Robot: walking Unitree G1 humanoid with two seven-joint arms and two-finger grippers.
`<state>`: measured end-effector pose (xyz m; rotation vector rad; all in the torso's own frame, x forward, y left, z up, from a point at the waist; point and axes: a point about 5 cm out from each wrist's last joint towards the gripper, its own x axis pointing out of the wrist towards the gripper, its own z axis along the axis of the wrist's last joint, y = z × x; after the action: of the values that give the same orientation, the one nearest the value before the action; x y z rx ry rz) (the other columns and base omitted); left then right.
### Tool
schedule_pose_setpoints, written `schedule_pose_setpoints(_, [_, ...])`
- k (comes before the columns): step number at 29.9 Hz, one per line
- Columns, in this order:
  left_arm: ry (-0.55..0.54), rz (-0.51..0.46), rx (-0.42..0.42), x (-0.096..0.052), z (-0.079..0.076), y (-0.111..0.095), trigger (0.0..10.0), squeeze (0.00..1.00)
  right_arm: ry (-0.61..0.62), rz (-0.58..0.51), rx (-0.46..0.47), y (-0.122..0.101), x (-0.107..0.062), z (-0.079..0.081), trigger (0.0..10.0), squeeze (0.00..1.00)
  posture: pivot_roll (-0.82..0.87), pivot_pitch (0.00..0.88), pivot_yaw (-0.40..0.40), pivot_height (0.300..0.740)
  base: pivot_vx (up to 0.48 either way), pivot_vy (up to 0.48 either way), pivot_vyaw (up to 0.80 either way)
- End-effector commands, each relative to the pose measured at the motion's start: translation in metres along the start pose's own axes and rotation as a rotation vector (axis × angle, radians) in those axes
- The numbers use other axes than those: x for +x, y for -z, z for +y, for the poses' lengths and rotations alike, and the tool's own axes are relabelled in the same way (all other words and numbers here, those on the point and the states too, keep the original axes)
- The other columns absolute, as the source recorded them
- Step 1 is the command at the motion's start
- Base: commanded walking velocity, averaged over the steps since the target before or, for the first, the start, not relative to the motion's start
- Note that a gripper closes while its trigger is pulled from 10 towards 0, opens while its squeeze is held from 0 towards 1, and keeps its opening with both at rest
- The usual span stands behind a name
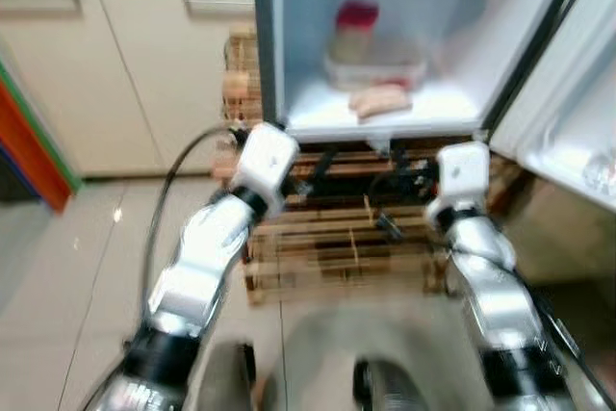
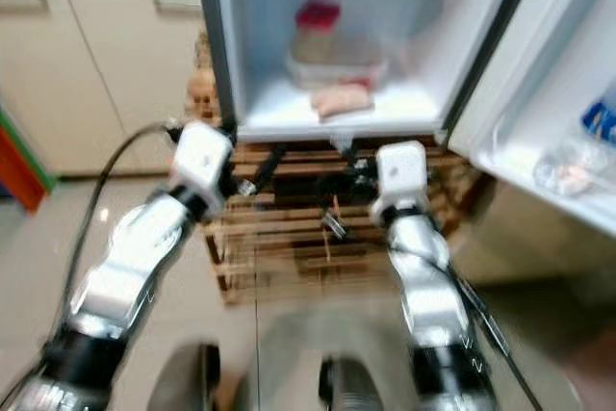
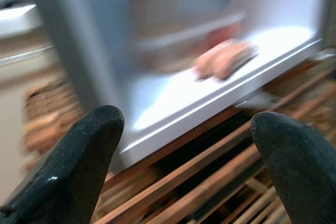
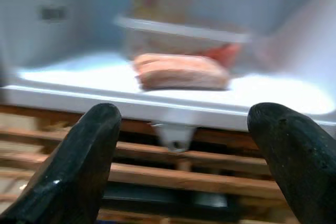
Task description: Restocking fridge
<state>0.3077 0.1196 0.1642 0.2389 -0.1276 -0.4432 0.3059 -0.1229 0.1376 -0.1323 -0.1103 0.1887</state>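
Note:
The fridge stands open, and its white bottom shelf (image 1: 438, 108) carries a pinkish wrapped packet (image 1: 380, 100), a clear tub (image 1: 377, 70) behind it and a jar with a red lid (image 1: 354, 31). My left gripper (image 3: 186, 145) is open and empty, held just below and in front of the shelf's front lip. Beside it, my right gripper (image 4: 184, 150) is also open and empty, facing the packet (image 4: 181, 72) from below the lip. In the head views both black finger pairs (image 1: 322, 166) (image 1: 404, 180) hover over the wooden pallet. All frames are blurred.
A wooden pallet (image 1: 337, 247) lies under the fridge. The open fridge door (image 2: 568, 93) at the right holds packets (image 2: 577, 166) in its rack. Cream cabinets (image 1: 144, 64) line the left wall, with an orange and green object (image 1: 29, 151) at the far left. Grey tiled floor lies below.

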Motion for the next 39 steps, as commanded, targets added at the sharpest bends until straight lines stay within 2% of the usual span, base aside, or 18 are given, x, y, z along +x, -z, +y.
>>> schedule_pose_setpoints(1, [0.037, -0.026, -0.004, 0.004, -0.01, -0.007, 10.0, 0.0, 0.04, 0.019, -0.013, 0.002, -0.004, -0.011, 10.0, 0.0, -0.01, 0.107, -0.017, 0.642, 0.0, 0.0, -0.63])
schedule_pose_setpoints(4, [0.037, -0.03, 0.002, 0.005, -0.011, -0.009, 10.0, 0.0, 0.038, 0.015, -0.027, 0.002, -0.006, -0.011, 10.0, 0.0, -0.01, 0.115, -0.016, 0.642, 0.0, 0.0, -0.21])
schedule_pose_setpoints(10, [0.065, -0.063, 0.025, 0.015, -0.008, -0.026, 10.0, 0.0, 0.038, 0.017, -0.027, 0.002, -0.01, -0.01, 10.0, 0.0, -0.01, 0.124, -0.018, 0.642, 0.0, 0.0, 0.0])
schedule_pose_setpoints(13, [0.05, -0.056, 0.039, 0.025, 0.006, -0.037, 10.0, 0.0, 0.037, 0.026, -0.023, 0.004, -0.016, -0.009, 10.0, 0.0, -0.02, 0.123, -0.016, 0.642, 0.0, 0.0, 0.0])
schedule_pose_setpoints(14, [0.05, -0.056, 0.039, 0.025, 0.006, -0.037, 10.0, 0.0, 0.037, 0.026, -0.023, 0.004, -0.016, -0.009, 10.0, 0.0, -0.02, 0.123, -0.016, 0.642, 0.0, 0.0, 0.0])
schedule_pose_setpoints(15, [0.028, -0.056, 0.038, 0.03, 0.016, -0.043, 10.0, 0.0, 0.041, 0.032, -0.018, 0.004, -0.022, -0.009, 10.0, 0.0, -0.03, 0.129, -0.007, 0.642, 0.0, 0.0, 0.0])
schedule_pose_setpoints(19, [-0.007, -0.052, 0.045, 0.034, 0.028, -0.047, 10.0, 0.0, 0.043, 0.046, -0.009, 0.007, -0.032, -0.006, 10.0, 0.0, -0.05, 0.134, -0.002, 0.642, 0.0, 0.0, 0.0])
schedule_pose_setpoints(22, [0.0, -0.044, 0.03, 0.033, 0.025, -0.044, 10.0, 0.0, 0.048, 0.053, -0.006, 0.007, -0.036, -0.006, 10.0, 0.0, -0.05, 0.141, -0.002, 0.642, 0.0, 0.0, 0.0])
schedule_pose_setpoints(26, [0.08, -0.09, 0.034, 0.03, 0.011, -0.049, 10.0, 0.0, 0.061, 0.05, 0.0, 0.005, -0.039, -0.009, 10.0, 0.0, -0.05, 0.153, -0.003, 0.642, 0.0, 0.0, 0.0])
schedule_pose_setpoints(32, [0.132, -0.104, 0.032, 0.031, 0.001, -0.053, 10.0, 0.0, 0.066, 0.069, 0.005, 0.008, -0.046, -0.009, 10.0, 0.0, -0.06, 0.163, 0.003, 0.642, 0.48, 0.0, 0.0])
schedule_pose_setpoints(39, [0.136, -0.107, 0.02, 0.031, -0.001, -0.054, 10.0, 0.0, 0.065, 0.075, 0.009, 0.008, -0.045, -0.008, 10.0, 0.0, -0.05, 0.163, 0.002, 0.642, 0.48, 0.0, 0.0])
